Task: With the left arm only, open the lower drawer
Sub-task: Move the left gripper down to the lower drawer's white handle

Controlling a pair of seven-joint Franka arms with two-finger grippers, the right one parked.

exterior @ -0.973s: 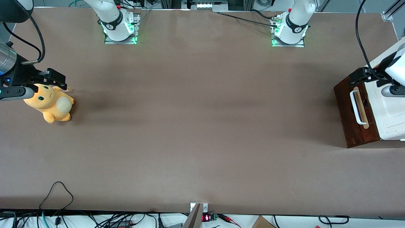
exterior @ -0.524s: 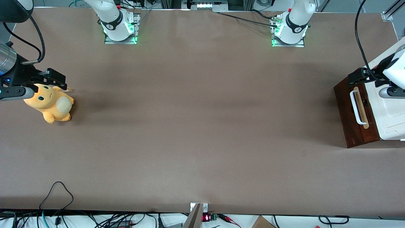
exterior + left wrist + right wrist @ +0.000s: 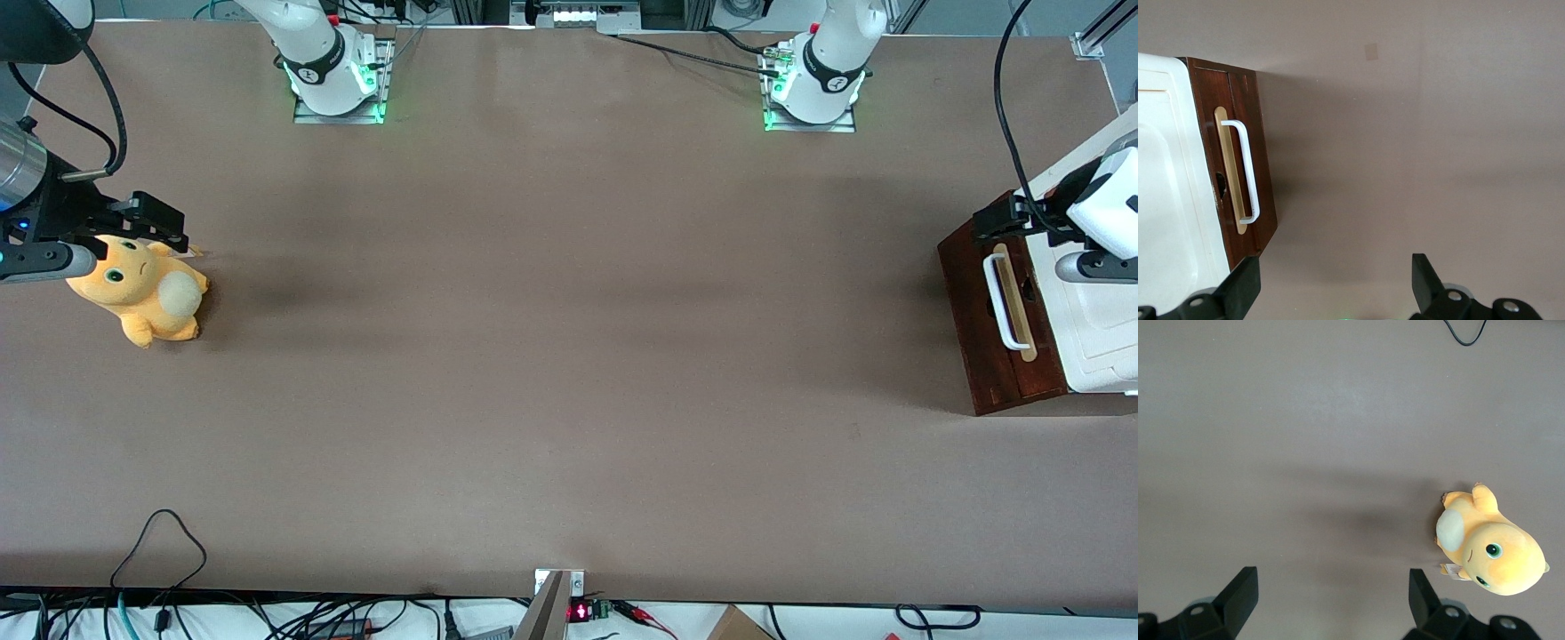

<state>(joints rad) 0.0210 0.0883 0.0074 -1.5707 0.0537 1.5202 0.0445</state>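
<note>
The lower drawer (image 3: 991, 333) has a dark reddish-brown front with a white loop handle (image 3: 999, 300) on a pale wood strip, and sits at the working arm's end of the table. Its front looks flush with the white cabinet (image 3: 1089, 329). The left arm's gripper (image 3: 997, 219) hovers above the end of the drawer front that is farther from the front camera. It is open, with nothing between its fingers. In the left wrist view the gripper (image 3: 1335, 287) frames bare table, beside the drawer front (image 3: 1261, 193) and the handle (image 3: 1249, 173).
A yellow plush toy (image 3: 142, 289) lies toward the parked arm's end of the table, and it also shows in the right wrist view (image 3: 1491, 550). A black cable loop (image 3: 160, 533) lies near the table's front edge. Two arm bases (image 3: 813, 84) stand along the back.
The left gripper has stayed almost still, over the drawer front's edge. The drawer and the toy have not moved.
</note>
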